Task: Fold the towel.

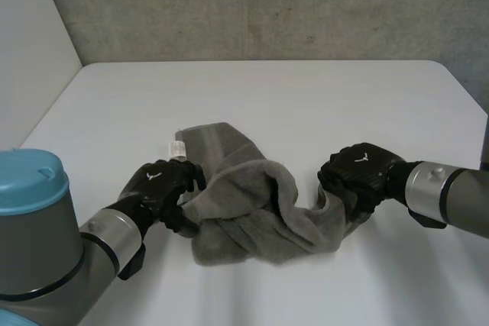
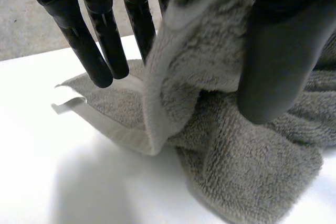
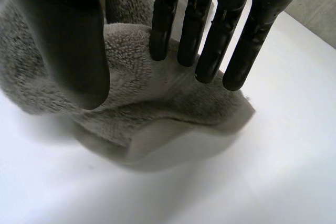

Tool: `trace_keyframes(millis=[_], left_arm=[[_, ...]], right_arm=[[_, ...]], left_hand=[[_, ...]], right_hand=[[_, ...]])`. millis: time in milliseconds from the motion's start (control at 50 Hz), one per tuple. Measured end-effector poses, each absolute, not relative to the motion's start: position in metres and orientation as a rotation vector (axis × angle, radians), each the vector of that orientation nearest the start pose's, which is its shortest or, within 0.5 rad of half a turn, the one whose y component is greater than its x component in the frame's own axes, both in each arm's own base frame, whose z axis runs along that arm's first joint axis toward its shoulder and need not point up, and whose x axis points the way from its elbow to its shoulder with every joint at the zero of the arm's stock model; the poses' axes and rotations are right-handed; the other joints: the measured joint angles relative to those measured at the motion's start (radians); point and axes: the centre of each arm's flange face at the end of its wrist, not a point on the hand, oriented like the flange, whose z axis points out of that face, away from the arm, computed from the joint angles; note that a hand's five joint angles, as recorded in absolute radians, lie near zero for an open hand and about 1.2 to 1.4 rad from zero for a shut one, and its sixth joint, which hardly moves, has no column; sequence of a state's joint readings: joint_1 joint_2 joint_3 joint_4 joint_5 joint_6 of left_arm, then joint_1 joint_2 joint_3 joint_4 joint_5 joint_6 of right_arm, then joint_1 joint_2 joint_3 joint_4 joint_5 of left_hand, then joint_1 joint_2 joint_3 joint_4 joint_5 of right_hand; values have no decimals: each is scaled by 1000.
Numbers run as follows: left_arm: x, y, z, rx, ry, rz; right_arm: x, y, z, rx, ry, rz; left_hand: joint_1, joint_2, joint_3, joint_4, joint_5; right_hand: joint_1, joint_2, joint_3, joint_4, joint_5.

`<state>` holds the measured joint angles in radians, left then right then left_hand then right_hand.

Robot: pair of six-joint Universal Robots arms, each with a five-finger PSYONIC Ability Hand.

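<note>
A grey terry towel [image 1: 252, 211] lies bunched in a crumpled band on the white table [image 1: 267, 104] between my two hands. My left hand [image 1: 160, 185] is at the towel's left end, near a white label [image 1: 177, 147]. In the left wrist view its fingers [image 2: 100, 40] are straight and stand apart from the thumb [image 2: 273, 61], and a raised towel edge [image 2: 178, 51] stands up between them. My right hand [image 1: 359, 169] is at the towel's right end. Its fingers [image 3: 210, 40] hang straight over the heaped towel [image 3: 157, 103], and the thumb [image 3: 73, 40] stays apart from them.
Bare white table stretches behind the towel to a grey concrete wall [image 1: 267, 5]. A narrower strip of table lies in front of the towel. My left arm's light-blue cap [image 1: 30, 181] fills the near left corner.
</note>
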<state>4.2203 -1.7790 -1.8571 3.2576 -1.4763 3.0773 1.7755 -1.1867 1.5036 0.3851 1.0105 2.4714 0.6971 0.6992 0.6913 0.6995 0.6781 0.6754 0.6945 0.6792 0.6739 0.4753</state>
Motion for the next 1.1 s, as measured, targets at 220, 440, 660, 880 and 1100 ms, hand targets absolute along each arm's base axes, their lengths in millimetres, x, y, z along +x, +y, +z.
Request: trace_keyframes(millis=[220, 440, 660, 880, 1100], left_arm=[[-263, -194, 182, 739, 2861, -1935], [-268, -204, 166, 734, 2884, -1873], [-276, -219, 152, 733, 2901, -1822], [-285, -230, 162, 941, 2709, -1883], [-305, -286, 262, 1061, 2081, -2273]], right_arm=[[238, -267, 215, -1160, 2102, -1284], [245, -279, 201, -1169, 2062, -1329], [249, -296, 178, -1310, 2029, -1373], [252, -306, 178, -1368, 2033, -1315], [279, -351, 281, -1252, 1661, -1939]], left_hand=[[-8, -13, -8, -3, -11], [-11, -18, -12, -3, -13], [197, 192, 190, 187, 200], [688, 782, 843, 808, 798], [697, 782, 850, 809, 809]], right_hand=[[-30, -20, -25, -20, -26], [-75, -69, -70, -65, -70], [-104, -118, -107, -103, -80], [644, 612, 652, 659, 676], [644, 612, 655, 659, 676]])
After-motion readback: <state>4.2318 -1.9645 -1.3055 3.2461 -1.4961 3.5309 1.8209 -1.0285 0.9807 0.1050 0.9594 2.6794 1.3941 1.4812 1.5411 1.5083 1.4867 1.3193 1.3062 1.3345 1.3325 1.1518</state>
